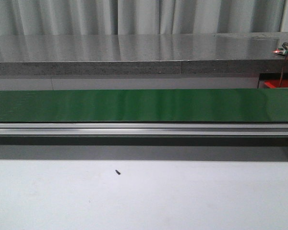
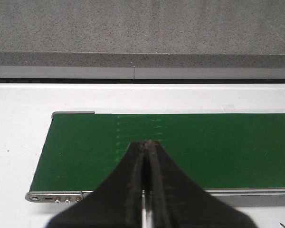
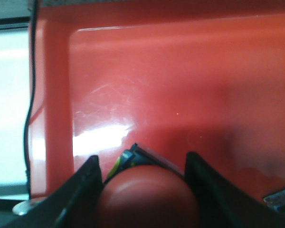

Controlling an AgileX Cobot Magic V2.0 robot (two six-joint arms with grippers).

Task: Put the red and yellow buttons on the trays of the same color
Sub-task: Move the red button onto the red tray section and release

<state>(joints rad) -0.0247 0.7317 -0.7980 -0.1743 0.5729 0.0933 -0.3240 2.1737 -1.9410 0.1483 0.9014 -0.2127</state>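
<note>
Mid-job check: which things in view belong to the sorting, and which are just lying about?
Job:
round red button, gripped in right pincer
glossy red plastic tray beneath it
long green conveyor belt
left pincer, closed, empty

Lying about:
small black speck on white table

We see pale pleated curtains (image 1: pixel 134 17) hanging behind a grey speckled stone counter (image 1: pixel 110 57), its polished top reflecting light.

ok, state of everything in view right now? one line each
Left gripper: shut, empty, hanging over the green belt.
Right gripper: shut on the red button, over the red tray.
Red button: held between the fingers, not yet released.
Red tray: bare where it shows, but for a dark object.
Green belt: nothing riding on it.
</note>
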